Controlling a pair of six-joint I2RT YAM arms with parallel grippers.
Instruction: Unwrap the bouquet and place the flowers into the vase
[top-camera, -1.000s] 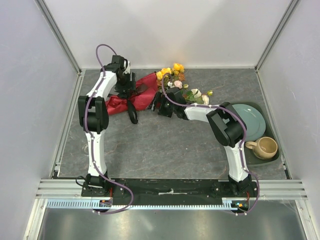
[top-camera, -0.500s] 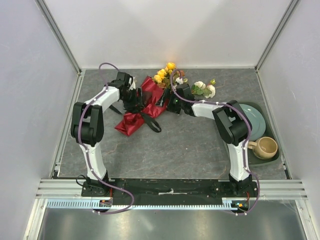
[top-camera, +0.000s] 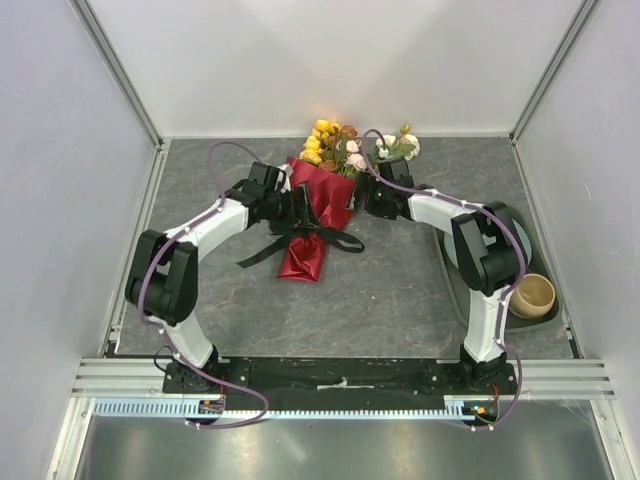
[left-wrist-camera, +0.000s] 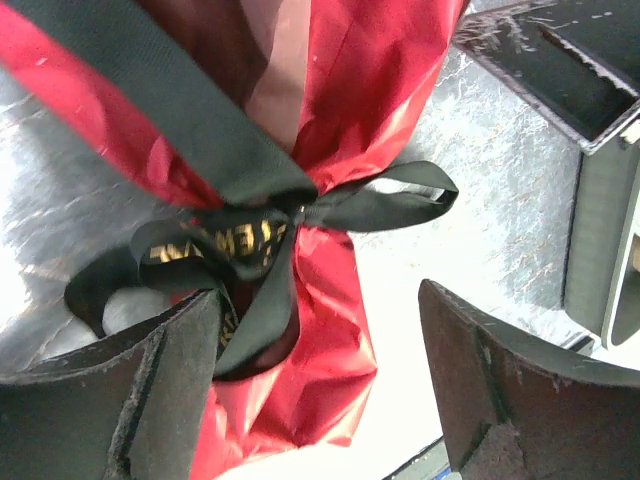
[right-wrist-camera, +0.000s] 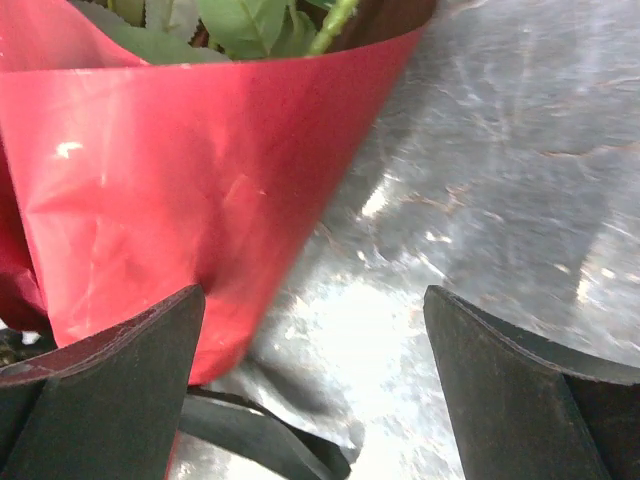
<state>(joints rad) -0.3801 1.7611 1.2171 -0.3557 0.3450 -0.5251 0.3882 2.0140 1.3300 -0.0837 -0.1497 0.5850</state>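
Note:
The bouquet (top-camera: 318, 205) lies at the back middle of the table, its dark red paper cone (left-wrist-camera: 350, 90) pointing toward the near edge. The flowers (top-camera: 338, 143) stick out of it toward the back wall: yellow, pink, cream and rust blooms. A black ribbon (left-wrist-camera: 270, 225) is tied in a bow round the cone. My left gripper (top-camera: 293, 207) stands open at the cone's left side; in the left wrist view (left-wrist-camera: 320, 385) the cone's narrow tail lies between the jaws, against the left finger. My right gripper (top-camera: 363, 196) is open at the cone's right edge (right-wrist-camera: 170, 180). The vase is out of view.
A beige mug (top-camera: 531, 293) stands on a dark green tray (top-camera: 460, 300) at the right. A pale green plate (top-camera: 522, 235) on it is mostly hidden behind my right arm. Metal frame posts and white walls close in the back and sides.
The bouquet has swung round from lying leftward to pointing at the near edge, flowers now at the back wall. Both grippers moved with it to the right.

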